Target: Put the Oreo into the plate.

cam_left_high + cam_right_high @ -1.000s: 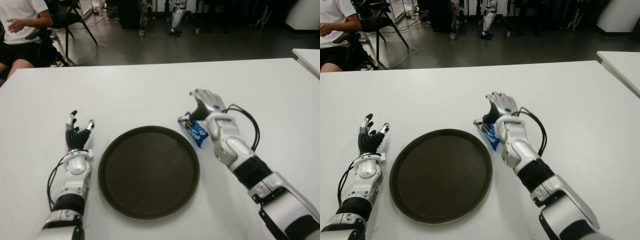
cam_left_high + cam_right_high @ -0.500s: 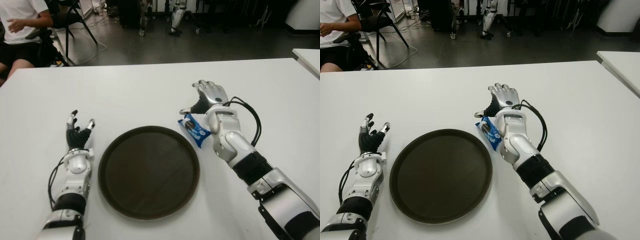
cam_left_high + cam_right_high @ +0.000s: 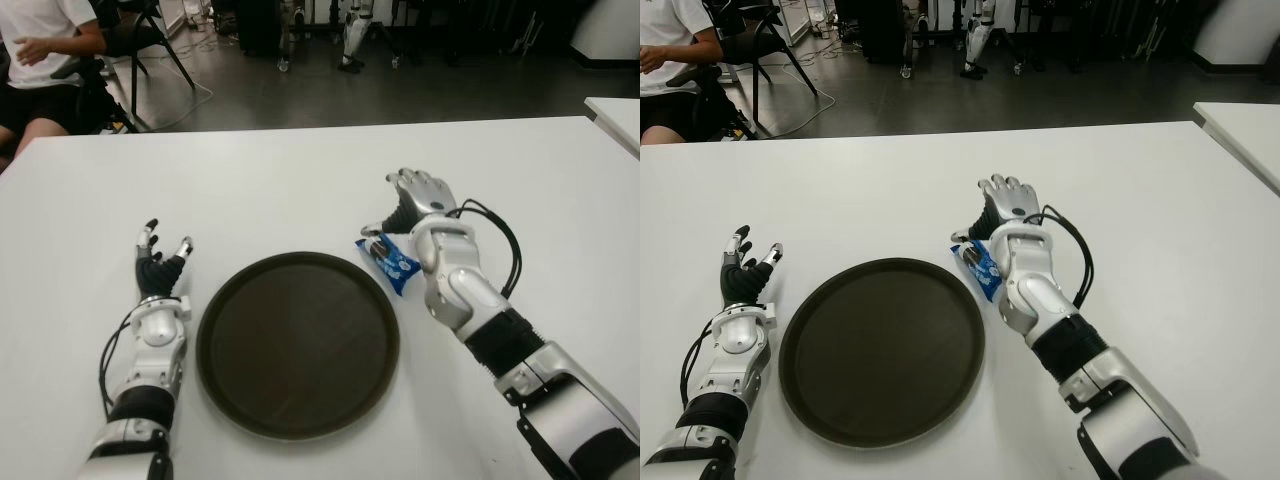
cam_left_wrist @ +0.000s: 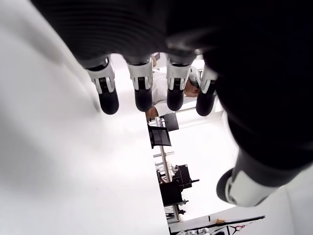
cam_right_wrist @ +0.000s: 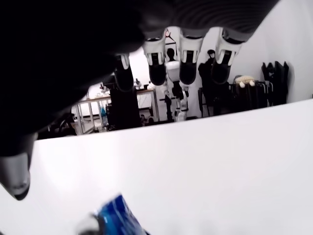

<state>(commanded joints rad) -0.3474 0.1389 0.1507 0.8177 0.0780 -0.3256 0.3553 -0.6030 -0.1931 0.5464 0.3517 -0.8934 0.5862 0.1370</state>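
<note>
Right hand has let go and lifted off the Oreo, fingers open and empty, so it's still beside the plate, left hand idle.

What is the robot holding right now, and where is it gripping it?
Nothing. The right hand hovers open just above the blue Oreo pack, which lies on the table beside the plate. The left hand is open too.
</note>
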